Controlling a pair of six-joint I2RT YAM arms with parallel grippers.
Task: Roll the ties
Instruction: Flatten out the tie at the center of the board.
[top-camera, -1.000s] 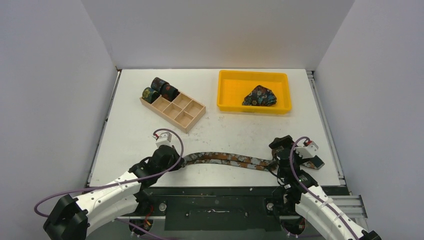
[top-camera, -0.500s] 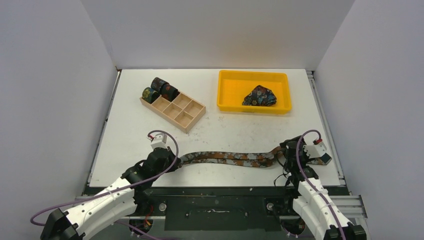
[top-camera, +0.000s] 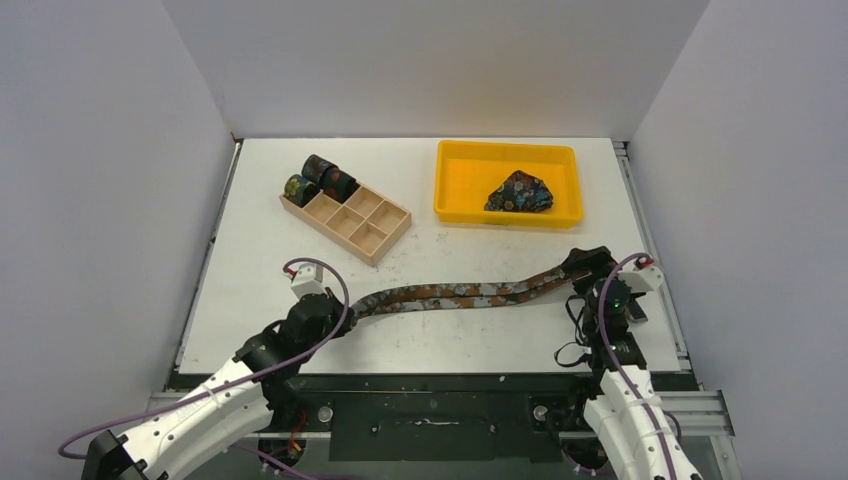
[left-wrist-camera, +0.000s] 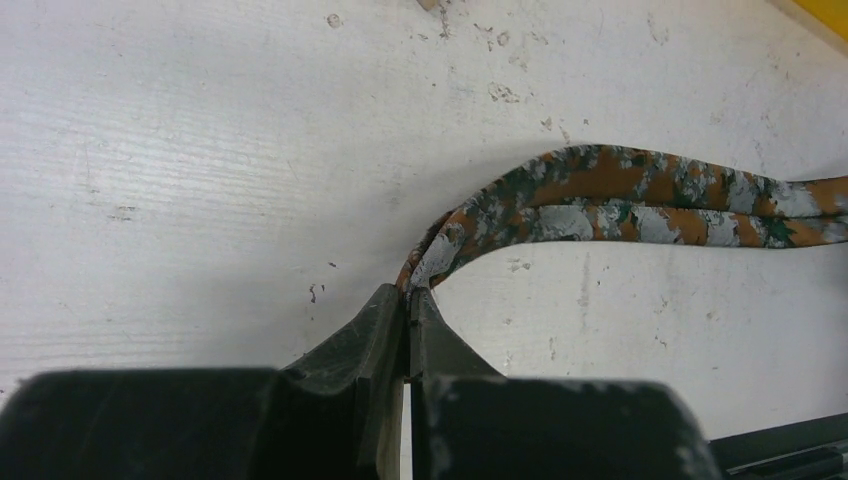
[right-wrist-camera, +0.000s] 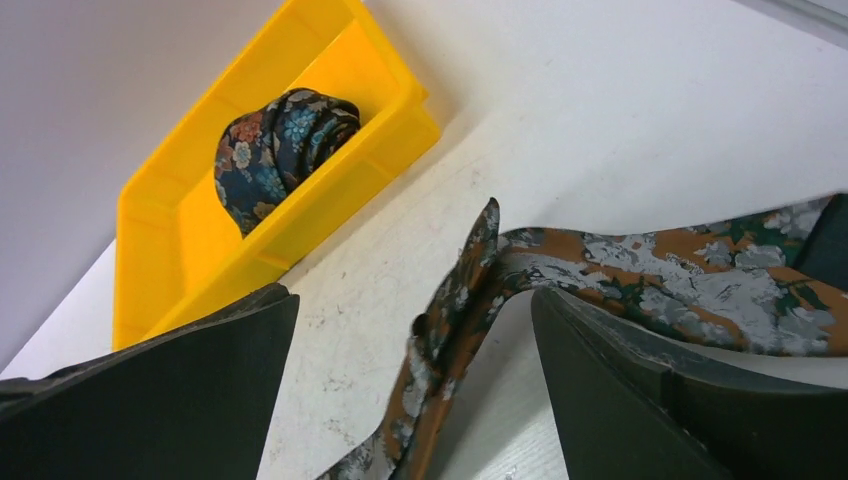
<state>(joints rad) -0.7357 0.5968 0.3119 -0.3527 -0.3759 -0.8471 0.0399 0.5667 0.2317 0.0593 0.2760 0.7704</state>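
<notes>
Brown-rust patterned fabric necktie (top-camera: 455, 295) lies as a long, narrow doubled strip across the lower middle of the top view, on the scuffed white table (top-camera: 260, 250). Both layers are speckled with grey-blue and green flowers. Its left end is pinched between the closed black fingers of the left gripper (left-wrist-camera: 410, 300). Its right end rises off the table and runs between the fingers of the right gripper (right-wrist-camera: 412, 300), which stand wide apart without pressing it. The right-hand finger partly hides where the cloth meets it. Three small rolled ties (top-camera: 320, 178) sit at the upper-left end of the light wooden compartment box (top-camera: 345, 222), their patterns too small to read. A crumpled blue floral tie (right-wrist-camera: 280, 140) lies in the glossy yellow plastic tray (right-wrist-camera: 160, 250)
</notes>
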